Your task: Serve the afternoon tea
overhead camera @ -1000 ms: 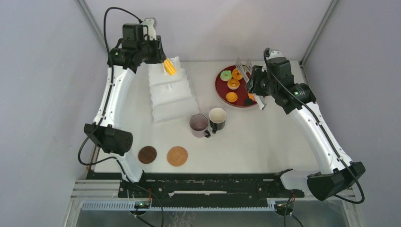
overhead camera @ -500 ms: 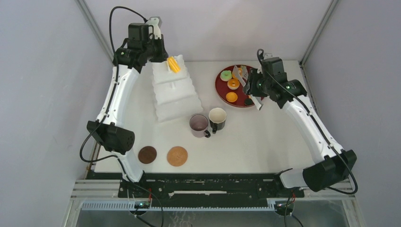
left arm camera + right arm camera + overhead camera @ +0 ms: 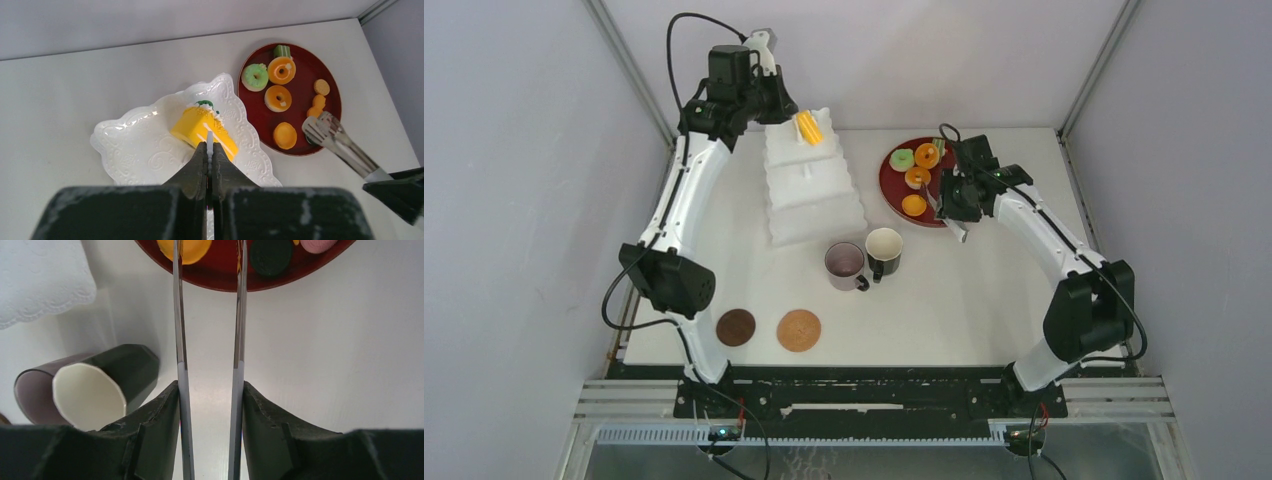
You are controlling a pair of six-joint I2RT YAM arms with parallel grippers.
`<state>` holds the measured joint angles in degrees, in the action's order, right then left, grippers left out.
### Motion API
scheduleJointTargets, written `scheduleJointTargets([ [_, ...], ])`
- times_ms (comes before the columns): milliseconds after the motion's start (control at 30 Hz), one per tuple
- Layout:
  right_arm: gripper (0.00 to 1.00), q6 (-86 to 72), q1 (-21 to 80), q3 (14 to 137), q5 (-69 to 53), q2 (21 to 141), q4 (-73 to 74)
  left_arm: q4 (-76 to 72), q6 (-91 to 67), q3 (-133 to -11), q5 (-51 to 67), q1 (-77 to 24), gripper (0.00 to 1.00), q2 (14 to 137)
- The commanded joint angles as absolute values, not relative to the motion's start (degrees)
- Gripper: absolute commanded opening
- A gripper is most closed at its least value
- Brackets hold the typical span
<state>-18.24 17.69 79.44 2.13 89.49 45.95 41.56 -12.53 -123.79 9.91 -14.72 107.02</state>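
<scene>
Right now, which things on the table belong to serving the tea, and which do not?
For the tea: white three-tier stand, yellow pastry on its top tier, orange pastries, green pastry, black mug, mauve mug, two brown coasters.
Also for the tea: dark red tray, metal tongs in the right gripper.

Metal tongs (image 3: 342,148) over dark red tray (image 3: 302,82)

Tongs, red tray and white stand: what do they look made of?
Tongs: metal, brushed silver, thin flat blades with a sheen. Red tray: likely lacquered wood or plastic; smooth, dark, faintly glossy. White stand: glazed ceramic or moulded plastic, embossed scrollwork, scalloped rim; cannot tell which.
</scene>
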Motion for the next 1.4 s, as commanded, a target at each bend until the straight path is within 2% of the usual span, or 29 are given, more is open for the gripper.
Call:
scheduleJointTargets([
  [0, 0.52, -19.67, 15.27, 78.57, -0.84, 90.36, 40.47, 34.46, -15.7, -130.07, 12.74, -15.89, 0.0, 107.48],
  [200, 0.53, -20.4, 13.6, 77.13, -5.45, 92.92, 38.34, 34.5, -15.93, -130.87, 12.4, -16.47, 0.02, 108.53],
  [400, 0.52, -22.06, 12.21, 75.87, -11.22, 94.91, 36.22, 35.84, -15.78, -130.87, 11.22, -16.51, 0.36, 107.92],
  [533, 0.46, -22.71, 11.91, 74.89, -13.17, 95.01, 35.41, 36.34, -15.64, -130.87, 10.32, -16.51, 0.52, 106.72],
  [667, 0.36, -22.77, 11.69, 74.54, -14.31, 95.21, 35.34, 37.1, -15.71, -130.67, 10.68, -16.51, 0.65, 105.52],
  [733, 0.26, -22.68, 11.56, 74.55, -14.42, 95.26, 35.4, 37.46, -15.54, -130.46, 10.13, -16.49, 0.67, 104.72],
  [867, 0.0, -22.76, 11.51, 74.53, -12.22, 93.03, 36.14, 38.29, -15.19, -129.94, 8.14, -16.46, 0.69, 102.37],
  [1000, 0.0, -22.68, 11.51, 74.53, -9.56, 87.64, 37.51, 38.45, -15.5, -128.64, 5.93, -16.52, 0.71, 98.92],
  [1067, 0.0, -22.68, 11.51, 74.59, -8.59, 84.52, 38.06, 38.41, -15.13, -127.53, 3.39, -16.5, 0.76, 96.86],
  [1367, 0.0, -23.13, 14.5, 77.59, -7.88, 74.5, 39.0, 38.58, -18.42, -119.59, -2.91, -14.43, 0.77, 87.39],
])
